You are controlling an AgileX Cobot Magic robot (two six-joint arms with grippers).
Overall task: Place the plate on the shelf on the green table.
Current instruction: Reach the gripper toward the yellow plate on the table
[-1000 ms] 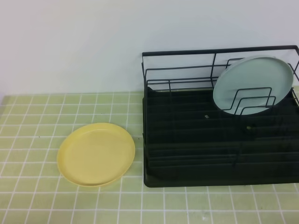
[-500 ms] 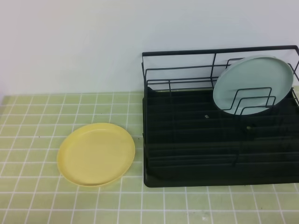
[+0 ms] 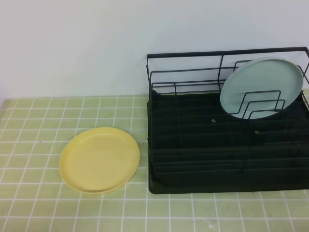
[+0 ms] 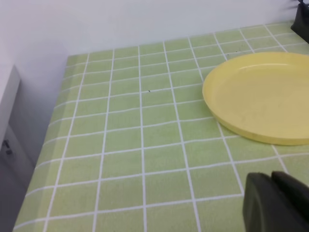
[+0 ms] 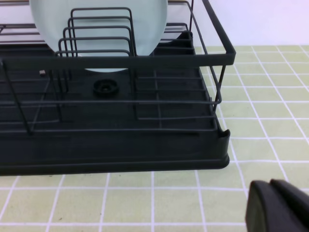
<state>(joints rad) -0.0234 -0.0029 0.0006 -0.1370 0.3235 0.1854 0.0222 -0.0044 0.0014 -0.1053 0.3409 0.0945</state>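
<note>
The pale yellow plate (image 3: 99,160) lies flat on the green table (image 3: 38,125), just left of the shelf (image 3: 217,186), a black wire rack with a ribbed tray base. Neither gripper shows in the exterior high view. In the left wrist view the plate (image 4: 263,96) is ahead and to the right, and only a dark part of my left gripper (image 4: 280,203) shows at the bottom right, shut and empty. In the right wrist view the shelf (image 5: 120,154) fills the upper left, with my right gripper (image 5: 277,208) low at the bottom right, shut and empty.
A pale blue-green plate (image 3: 260,84) stands upright in the holder loops at the shelf's back right, also in the right wrist view as the blue-green plate (image 5: 149,24). The table's left edge (image 4: 53,125) drops beside a white cabinet (image 4: 7,96). A white wall stands behind.
</note>
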